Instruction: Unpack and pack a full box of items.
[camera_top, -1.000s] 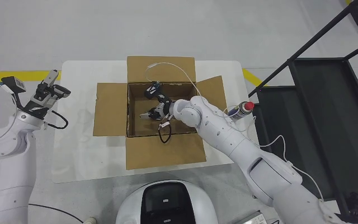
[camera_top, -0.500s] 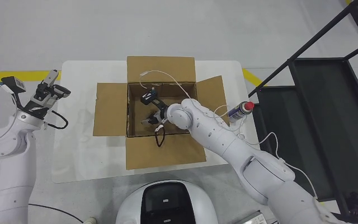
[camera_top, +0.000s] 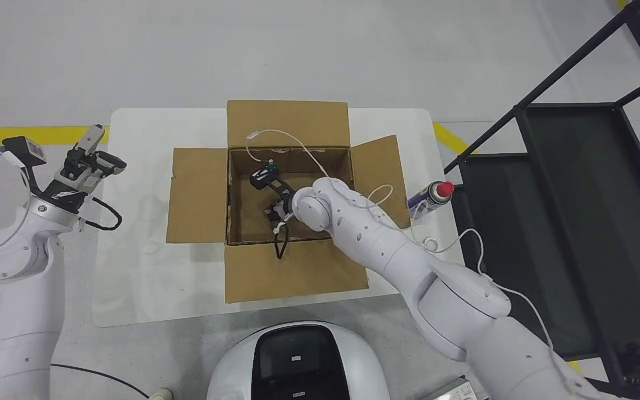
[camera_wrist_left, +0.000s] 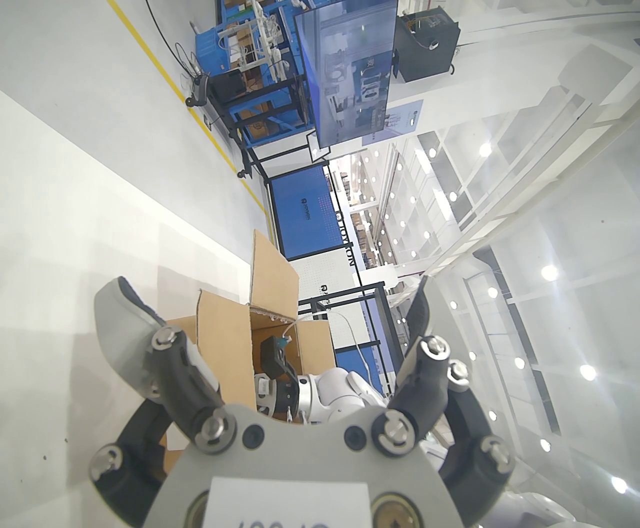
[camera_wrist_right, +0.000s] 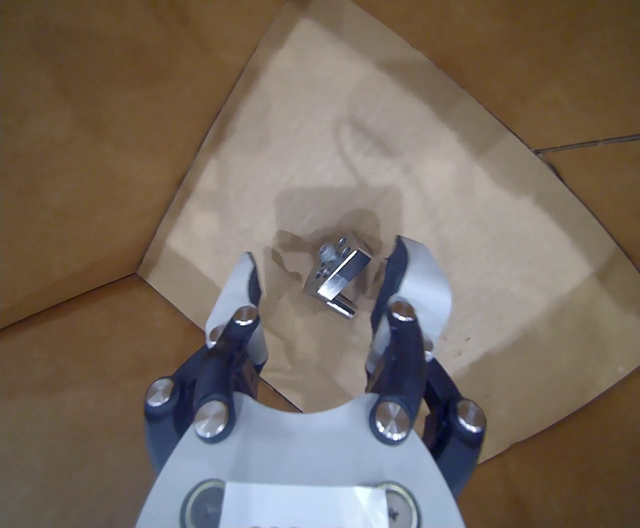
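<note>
While the right claw (camera_wrist_right: 322, 257) is about half open inside the cardboard box (camera_wrist_right: 100, 150), the small drilled metal block (camera_wrist_right: 336, 275) is seen on its floor straight ahead, between the fingertips, its long axis slanted across the gap. The left claw (camera_wrist_left: 270, 300), spread wide, is well apart.

Rows of ceiling lamps (camera_wrist_left: 549, 272) throw bright, even light over the white table (camera_top: 140, 200), the cardboard box (camera_top: 290, 125) is dimmer inside where a metal block (camera_wrist_right: 336, 272) glints, and straight lines bow near the left wrist view's edges.
</note>
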